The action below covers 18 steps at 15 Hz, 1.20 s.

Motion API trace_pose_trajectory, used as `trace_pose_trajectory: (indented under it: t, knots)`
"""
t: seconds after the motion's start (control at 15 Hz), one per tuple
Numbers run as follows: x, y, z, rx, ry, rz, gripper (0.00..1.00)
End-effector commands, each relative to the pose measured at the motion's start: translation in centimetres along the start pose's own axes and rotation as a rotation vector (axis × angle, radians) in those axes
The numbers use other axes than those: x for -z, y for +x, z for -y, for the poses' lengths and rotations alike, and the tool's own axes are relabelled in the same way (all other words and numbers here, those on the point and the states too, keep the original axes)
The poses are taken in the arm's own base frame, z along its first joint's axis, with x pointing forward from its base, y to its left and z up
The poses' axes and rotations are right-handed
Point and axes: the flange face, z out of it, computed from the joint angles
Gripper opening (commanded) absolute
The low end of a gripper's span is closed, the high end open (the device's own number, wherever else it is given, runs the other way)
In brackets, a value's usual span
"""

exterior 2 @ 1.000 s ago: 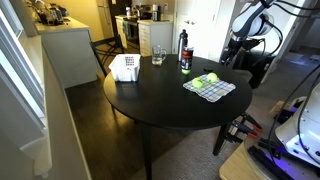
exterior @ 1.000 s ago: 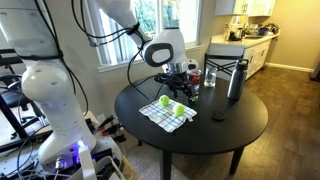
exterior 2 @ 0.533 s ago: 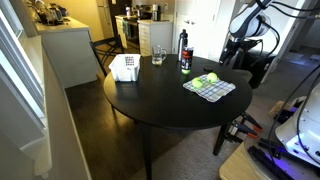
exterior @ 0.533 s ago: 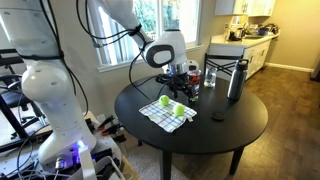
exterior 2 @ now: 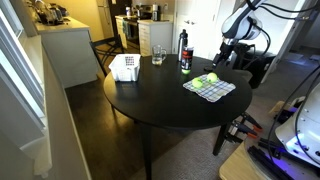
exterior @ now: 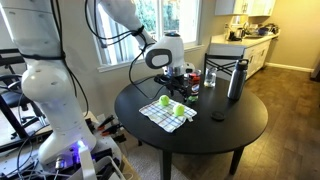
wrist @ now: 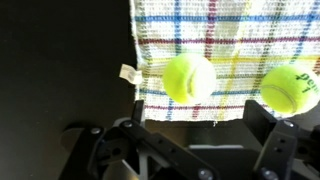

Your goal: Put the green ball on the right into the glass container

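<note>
- On the round black table (exterior: 232,126) a checked cloth (exterior: 160,115) lies flat. The room around it is a home kitchen, with a bright window (exterior: 150,20) behind and counters (exterior: 250,45) at the back.
- The green ball (wrist: 189,78) sits on the cloth near its edge, beside its twin (wrist: 288,88) but apart from it. In the wrist view it is almost centred.
- It is round – no long axis and no heading to give.
- The gripper (exterior: 180,80) hangs above the cloth's far edge with its fingers (wrist: 282,150) spread wide, grasping nothing.
- The glass container, reddish near the top, stands upright close to the cloth. It is apart from the dark bottle (exterior: 236,80).
- A plain glass (exterior: 210,77) stands near that bottle.
</note>
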Motion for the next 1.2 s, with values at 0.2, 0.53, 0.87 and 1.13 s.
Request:
trace_pose_trajectory:
  t: [0.2, 0.53, 0.87, 1.13]
  knots:
    - [-3.9, 1.6, -0.1, 0.002, 0.060, 0.033, 1.00]
    - [-4.7, 1.9, -1.3, -0.006, 0.072, 0.049, 1.00]
    - [-5.3, 2.7, -0.5, 0.018, 0.169, 0.037, 1.00]
    - [-6.5, 2.1, -0.6, 0.019, 0.207, 0.113, 1.00]
